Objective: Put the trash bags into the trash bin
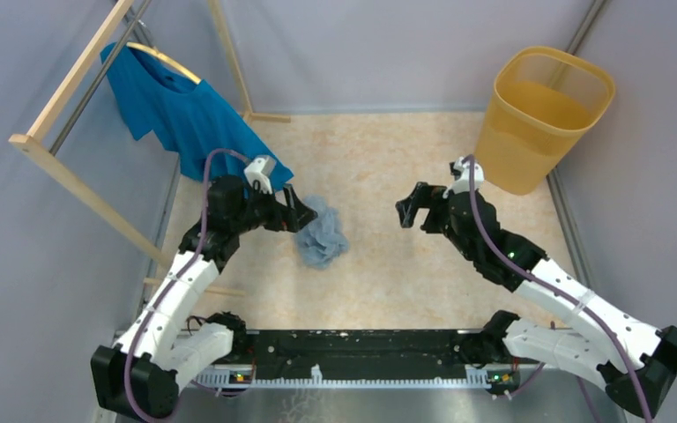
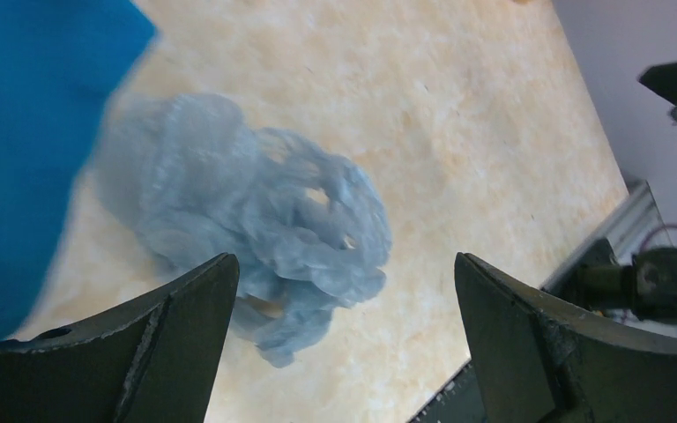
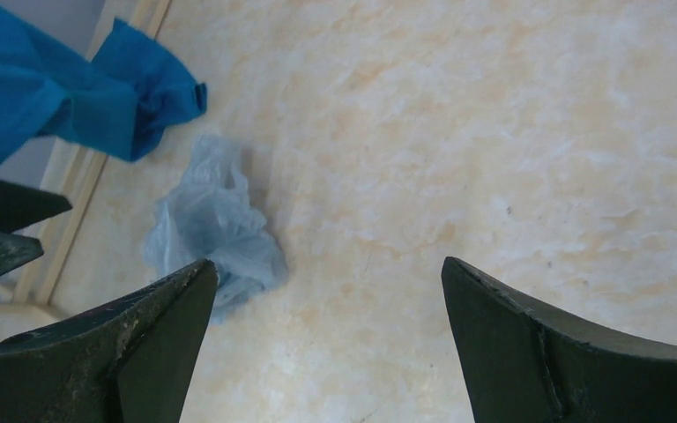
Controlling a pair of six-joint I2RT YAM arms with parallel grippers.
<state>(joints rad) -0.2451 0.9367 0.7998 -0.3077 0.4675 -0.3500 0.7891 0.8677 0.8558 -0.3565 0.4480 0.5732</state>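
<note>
Trash bag [image 1: 321, 233]: wadded into a crinkled, pale grey-blue clump. Lies on the table [image 1: 388, 150], just left of centre in the top view. Not in the trash bin [image 1: 542, 115]; well apart from it.

Trash bin: upright, yellow-orange, mouth open upward. Stands in the upper right of the top view, at the upper-right corner of the tabletop.

Left gripper [image 1: 303, 212]: jaws spread wide, clamped on nothing. Sits at the upper-left edge of the clump in the top view; contact with the film not determinable. In the left wrist view, clump at centre-left of the frame, beyond the two dark fingers [image 2: 176, 335], its lower edge partly hidden behind the left one.

Right gripper [image 1: 411, 210]: jaws spread wide, empty. Sits right of centre in the top view, apart from the bag, pointed toward it. In the right wrist view, bare tabletop between the jaws; clump at lower left of the frame, just above the left fingertip.

Blue T-shirt [image 1: 185, 110]: hangs on a wooden hanger [image 1: 169, 60] from a wooden rack [image 1: 66, 84] in the upper left of the top view. Lower hem just above the left gripper, near the bag.
</note>
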